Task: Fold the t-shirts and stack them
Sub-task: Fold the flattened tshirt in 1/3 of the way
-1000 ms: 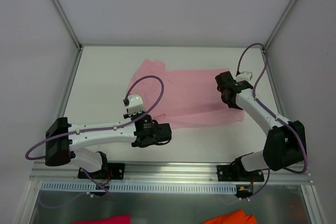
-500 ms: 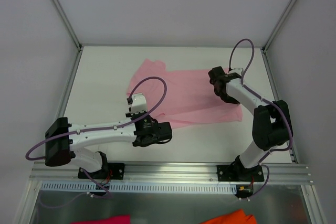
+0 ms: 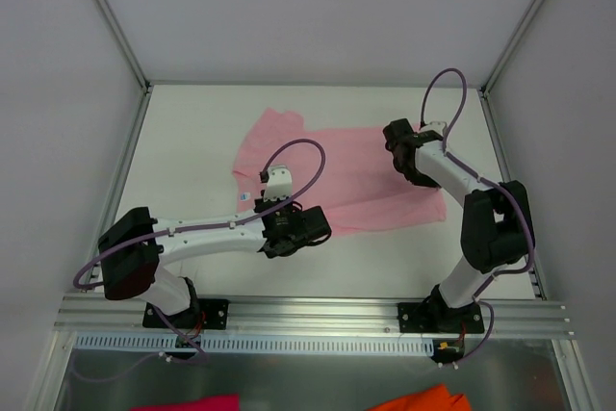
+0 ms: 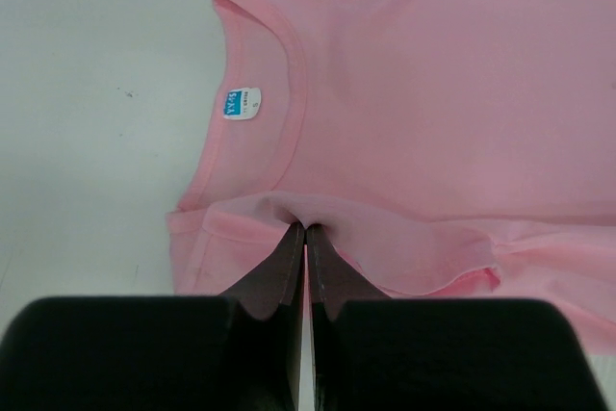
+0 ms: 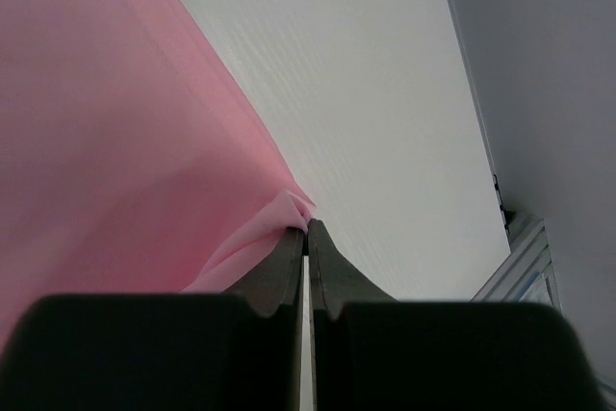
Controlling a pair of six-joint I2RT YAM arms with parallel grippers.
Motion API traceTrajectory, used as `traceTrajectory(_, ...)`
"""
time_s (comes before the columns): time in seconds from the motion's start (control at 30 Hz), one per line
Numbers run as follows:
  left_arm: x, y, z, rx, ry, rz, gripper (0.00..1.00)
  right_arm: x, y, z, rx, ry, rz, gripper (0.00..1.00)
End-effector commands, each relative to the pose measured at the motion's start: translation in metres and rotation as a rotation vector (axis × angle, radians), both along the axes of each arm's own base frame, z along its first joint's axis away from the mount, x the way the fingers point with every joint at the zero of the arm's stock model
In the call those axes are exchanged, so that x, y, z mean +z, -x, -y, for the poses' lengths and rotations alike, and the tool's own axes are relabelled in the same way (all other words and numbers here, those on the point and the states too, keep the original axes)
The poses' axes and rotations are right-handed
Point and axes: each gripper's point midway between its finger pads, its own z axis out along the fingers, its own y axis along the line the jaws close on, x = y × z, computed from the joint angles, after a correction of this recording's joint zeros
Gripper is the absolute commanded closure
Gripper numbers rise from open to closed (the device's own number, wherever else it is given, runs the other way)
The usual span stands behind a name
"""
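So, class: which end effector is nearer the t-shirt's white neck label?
Left. The left end effector pinches cloth close by the neck label; the right end effector pinches the far end of the t-shirt.

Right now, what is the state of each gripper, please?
Left gripper: closed, pinching a fold of the pink t-shirt.
Right gripper: closed, pinching an edge of the same t-shirt.

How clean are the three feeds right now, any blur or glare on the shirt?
Top view: even light, no glare on the light pink cloth t-shirt, faint shadows. Left wrist view: small white neck label sharp, left tool dark and soft. Right wrist view: cloth soft, close to lens.
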Motion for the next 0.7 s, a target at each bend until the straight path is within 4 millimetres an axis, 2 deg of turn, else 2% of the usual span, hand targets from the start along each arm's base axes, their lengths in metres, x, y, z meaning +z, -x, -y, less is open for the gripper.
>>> traceTrajectory(0.0,-0.001,-0.009,0.008,-0.027,0.001,0.004,1.0,0.009,-0.011,0.006,-0.013,0.033,0.022,0.99)
traceTrajectory(0.17,0.003,-0.012,-0.004,0.006,-0.002,0.004,1.0,0.008,-0.019,0.007,-0.013,0.044,0.004,0.99)
traceTrajectory(0.47,0.014,-0.004,-0.024,0.072,-0.001,0.01,1.0,-0.006,-0.036,0.004,-0.013,0.068,-0.039,0.99)
traceTrajectory(0.67,0.013,-0.005,-0.029,0.096,-0.023,0.006,1.0,-0.019,-0.044,0.005,-0.021,0.101,-0.083,0.99)
